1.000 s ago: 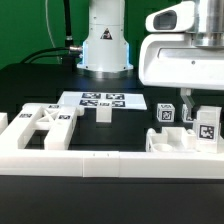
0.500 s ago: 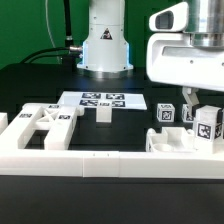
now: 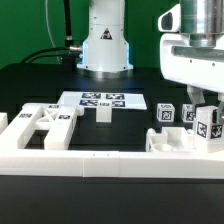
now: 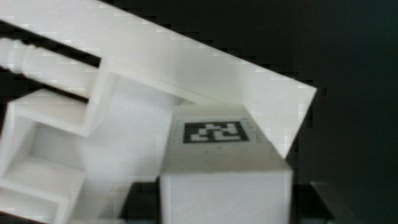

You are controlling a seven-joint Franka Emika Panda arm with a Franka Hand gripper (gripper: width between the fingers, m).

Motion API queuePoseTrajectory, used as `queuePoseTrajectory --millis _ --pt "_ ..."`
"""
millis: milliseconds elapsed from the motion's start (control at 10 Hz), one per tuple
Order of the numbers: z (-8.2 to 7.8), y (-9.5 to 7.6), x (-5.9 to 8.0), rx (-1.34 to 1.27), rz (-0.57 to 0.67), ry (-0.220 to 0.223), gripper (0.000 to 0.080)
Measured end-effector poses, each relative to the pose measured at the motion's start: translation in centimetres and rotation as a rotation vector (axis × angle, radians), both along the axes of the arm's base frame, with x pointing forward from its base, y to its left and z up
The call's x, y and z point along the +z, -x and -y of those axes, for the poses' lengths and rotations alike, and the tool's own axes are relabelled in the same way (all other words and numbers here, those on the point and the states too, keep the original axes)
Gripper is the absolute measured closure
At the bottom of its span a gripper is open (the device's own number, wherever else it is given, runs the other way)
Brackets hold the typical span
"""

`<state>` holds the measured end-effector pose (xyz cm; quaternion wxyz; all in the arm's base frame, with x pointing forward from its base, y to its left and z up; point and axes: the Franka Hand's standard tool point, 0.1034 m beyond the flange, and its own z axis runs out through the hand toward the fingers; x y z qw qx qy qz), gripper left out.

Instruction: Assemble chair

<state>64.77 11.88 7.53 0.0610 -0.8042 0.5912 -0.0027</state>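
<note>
The chair is in loose white tagged parts. My gripper (image 3: 207, 112) hangs at the exterior view's right, shut on a white tagged chair block (image 3: 208, 127) just above a low white chair piece (image 3: 176, 141). In the wrist view the same block (image 4: 221, 175) sits clamped between my dark fingers (image 4: 150, 203), its tag facing the camera, with a broad white slab (image 4: 187, 70) close behind it. An open chair frame part (image 3: 42, 121) lies at the left, a small plain block (image 3: 103, 115) in the middle, and a tagged cube (image 3: 165, 113) beside my gripper.
The marker board (image 3: 100, 100) lies flat behind the small block. A long low white border rail (image 3: 95, 161) runs along the front. The arm's base (image 3: 104, 45) stands at the back centre with cables to its left.
My gripper has turned in place, turning the tagged block with it. The other parts have stayed where they were.
</note>
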Motion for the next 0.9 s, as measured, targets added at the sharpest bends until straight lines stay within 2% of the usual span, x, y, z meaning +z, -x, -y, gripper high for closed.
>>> queuePoseTrajectory --millis 200,300,500,900 --pt "-0.07 0.08 -0.06 0.124 -0.009 0.021 0.0217" --pt "-0.27 0.00 -0.12 0.173 -0.006 0.026 0.0217" --pt "-0.21 0.01 -0.16 0.290 0.004 0.033 0.0155" --pt "-0.10 0.04 -0.23 0.716 0.035 0.079 0.0151"
